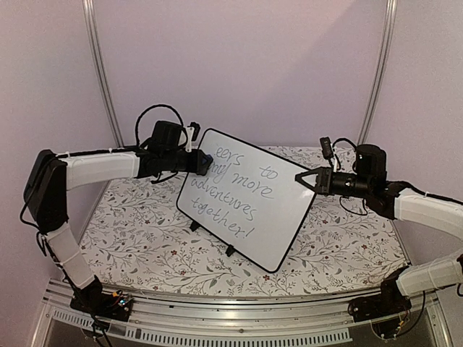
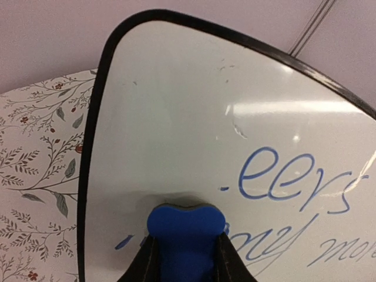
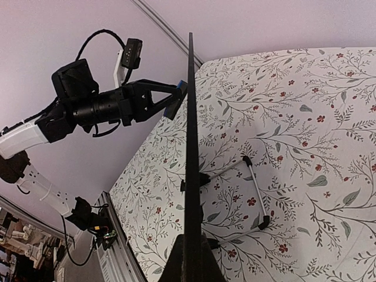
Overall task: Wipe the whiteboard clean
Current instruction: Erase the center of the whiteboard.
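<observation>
Whiteboard (image 1: 278,231) erasing is being judged barely begun: a blue eraser (image 2: 185,226) is being clamped in the left end effector (image 1: 203,163) against the clean upper-left corner, the opposite edge is being clamped by the right end effector (image 1: 302,178) above the desk (image 1: 137,242), most handwriting (image 1: 235,195) remaining.

1. The tabletop (image 1: 130,238) is covered by a white cloth printed with grey leafy sprigs and small red berries.
2. A plain lilac wall (image 1: 246,65) stands behind it.
3. A thin metal left pole (image 1: 103,79) and right pole (image 1: 377,72) rise against the wall, splaying outward toward the top.
4. A ribbed aluminium rail (image 1: 239,318) runs along the tabletop's near edge.
5. A blue eraser (image 2: 185,226) shows a rounded, two-lobed upper edge.
</observation>
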Available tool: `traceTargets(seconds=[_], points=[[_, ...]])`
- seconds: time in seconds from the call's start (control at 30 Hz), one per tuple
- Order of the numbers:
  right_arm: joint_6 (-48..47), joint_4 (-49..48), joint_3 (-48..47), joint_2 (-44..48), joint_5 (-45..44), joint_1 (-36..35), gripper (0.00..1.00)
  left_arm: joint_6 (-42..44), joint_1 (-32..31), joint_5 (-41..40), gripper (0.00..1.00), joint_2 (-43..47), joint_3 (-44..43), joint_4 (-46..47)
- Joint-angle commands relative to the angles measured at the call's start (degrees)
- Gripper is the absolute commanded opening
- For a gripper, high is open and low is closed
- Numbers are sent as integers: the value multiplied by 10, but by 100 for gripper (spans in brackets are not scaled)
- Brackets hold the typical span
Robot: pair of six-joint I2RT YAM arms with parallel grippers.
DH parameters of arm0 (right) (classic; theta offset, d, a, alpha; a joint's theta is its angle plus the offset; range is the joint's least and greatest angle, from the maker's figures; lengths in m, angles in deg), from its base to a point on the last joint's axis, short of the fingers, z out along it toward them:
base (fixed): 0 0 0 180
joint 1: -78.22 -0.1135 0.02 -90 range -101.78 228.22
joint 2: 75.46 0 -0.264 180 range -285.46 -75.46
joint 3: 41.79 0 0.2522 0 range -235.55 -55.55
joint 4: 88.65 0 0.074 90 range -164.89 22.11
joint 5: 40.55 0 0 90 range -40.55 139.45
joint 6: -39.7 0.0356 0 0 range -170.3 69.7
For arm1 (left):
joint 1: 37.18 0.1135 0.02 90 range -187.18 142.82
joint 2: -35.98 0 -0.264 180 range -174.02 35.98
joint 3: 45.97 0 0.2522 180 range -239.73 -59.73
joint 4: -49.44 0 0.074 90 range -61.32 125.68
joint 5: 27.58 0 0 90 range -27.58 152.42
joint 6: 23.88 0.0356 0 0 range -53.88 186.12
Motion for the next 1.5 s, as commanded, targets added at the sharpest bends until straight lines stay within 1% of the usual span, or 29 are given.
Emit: traceTargets(seconds=[0.0, 0.13, 0.23, 0.37, 0.53, 0.6, 0.73, 0.97, 1.1, 1.2, 1.47], points=[[-83, 34, -10, -11, 68, -18, 0, 18, -19, 30, 0, -31, -60, -3], [-84, 37, -10, -10, 66, -17, 0, 26, -23, 31, 0, -45, -82, -8], [-83, 38, -10, -9, 66, -17, 0, 19, -24, 22, 0, -45, -74, -18], [-83, 38, -8, -8, 66, -17, 0, -2, -29, 9, 0, -29, -36, -30], [-83, 36, -7, -11, 67, -17, 0, -16, -37, 12, 0, -5, 26, -13], [-82, 32, -7, -14, 68, -18, 0, -16, -37, 10, 0, -5, 30, -9], [-78, 29, -7, -16, 71, -19, 0, -4, -36, 4, 0, -18, 2, -5], [-76, 30, -4, -13, 71, -19, 0, 21, -26, 7, 0, -61, -99, -14], [-76, 31, -1, -10, 69, -20, 0, 18, -15, 18, 0, -72, -119, -17], [-76, 30, 1, -10, 69, -20, 0, 13, -17, 27, 0, -66, -99, -14], [-76, 26, 0, -16, 71, -20, 0, -13, -42, 22, 0, -28, 2, -1]])
